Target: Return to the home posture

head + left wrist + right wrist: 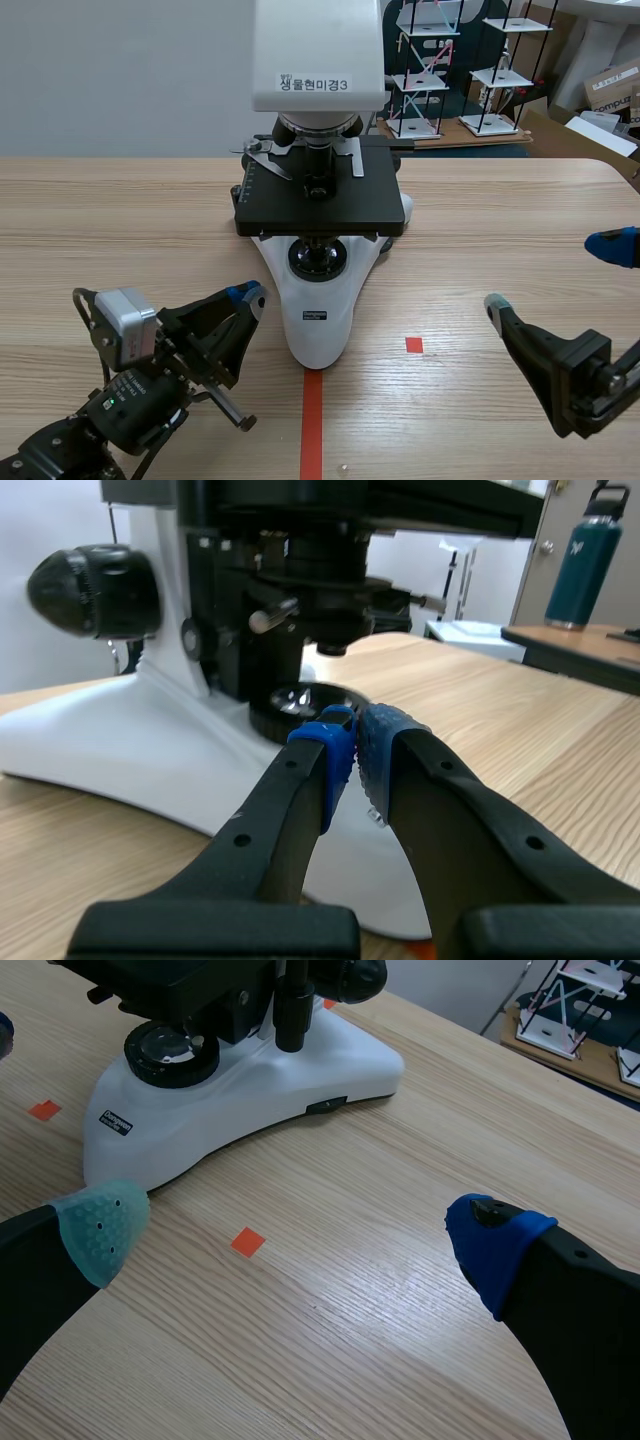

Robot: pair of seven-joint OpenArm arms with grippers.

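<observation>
A white and black microscope (320, 200) stands at the table's middle, its white base (318, 310) pointing toward the robot. My left gripper (252, 296) lies low at the near left, shut with its blue pads (335, 755) together and nothing between them, tips close beside the microscope base (150, 750). My right gripper (555, 275) hovers at the near right, open wide, one grey-green pad (105, 1228) and one blue pad (490, 1240) far apart over bare wood. The microscope base (240, 1090) lies ahead of it.
Wire-frame models (440, 70) stand on a board behind the table at the far right, beside cardboard boxes (610, 90). A dark teal bottle (588, 555) stands on a side table. Bare tabletop (500, 230) stretches right of the microscope.
</observation>
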